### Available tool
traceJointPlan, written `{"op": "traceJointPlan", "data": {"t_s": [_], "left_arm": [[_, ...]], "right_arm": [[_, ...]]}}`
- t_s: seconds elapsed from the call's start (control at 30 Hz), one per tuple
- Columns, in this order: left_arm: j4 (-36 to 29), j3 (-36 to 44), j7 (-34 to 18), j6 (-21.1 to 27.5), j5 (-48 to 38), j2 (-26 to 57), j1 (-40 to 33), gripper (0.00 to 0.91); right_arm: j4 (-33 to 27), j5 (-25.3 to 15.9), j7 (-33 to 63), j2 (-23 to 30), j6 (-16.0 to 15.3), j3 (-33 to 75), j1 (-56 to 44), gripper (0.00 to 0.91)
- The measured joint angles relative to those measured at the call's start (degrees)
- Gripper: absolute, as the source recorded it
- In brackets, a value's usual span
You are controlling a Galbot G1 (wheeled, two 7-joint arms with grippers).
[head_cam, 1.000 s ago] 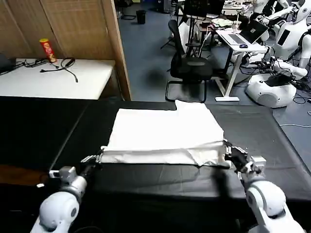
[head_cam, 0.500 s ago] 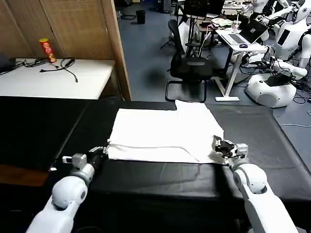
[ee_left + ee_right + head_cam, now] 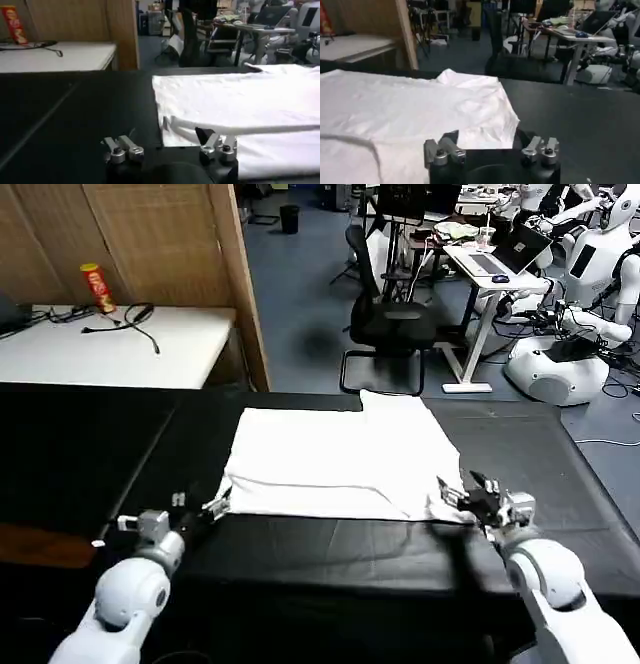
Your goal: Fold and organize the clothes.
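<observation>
The white T-shirt (image 3: 335,459) lies just beyond both spread-open grippers, left (image 3: 205,512) and right (image 3: 470,499), its folded near edge running left-right.

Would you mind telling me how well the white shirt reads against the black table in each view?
Head view: the T-shirt is washed out, its folds faint against the dark table. Left wrist view: a fold ridge casts a soft shadow; the left gripper is blurred. Right wrist view: wrinkles show clearer; the right gripper looks soft.
</observation>
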Motion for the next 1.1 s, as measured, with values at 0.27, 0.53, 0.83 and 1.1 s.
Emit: {"op": "traceJointPlan", "data": {"t_s": [0.27, 0.53, 0.83, 1.1], "left_arm": [[0.4, 0.0, 0.4, 0.4, -1.1, -0.1, 1.1, 0.38], [1.1, -0.3, 1.4, 0.1, -1.5, -0.1, 1.7, 0.0], [-0.5, -0.4, 0.8, 0.9, -1.3, 0.9, 3.3, 0.0], [-5.7, -3.0, -0.5, 2.9, 2.8, 4.0, 8.5, 0.0]], "right_arm": [[-0.2, -1.6, -0.7, 1.6, 0.4, 0.5, -3.2, 0.205], [-0.7, -1.8, -0.7, 1.9, 0.5, 0.5, -3.7, 0.049], [2.2, 0.9, 2.5, 0.7, -4.3, 0.6, -5.3, 0.0], [8.3, 0.9, 5.1, 0.2, -10.6, 2.5, -10.4, 0.0]]}}
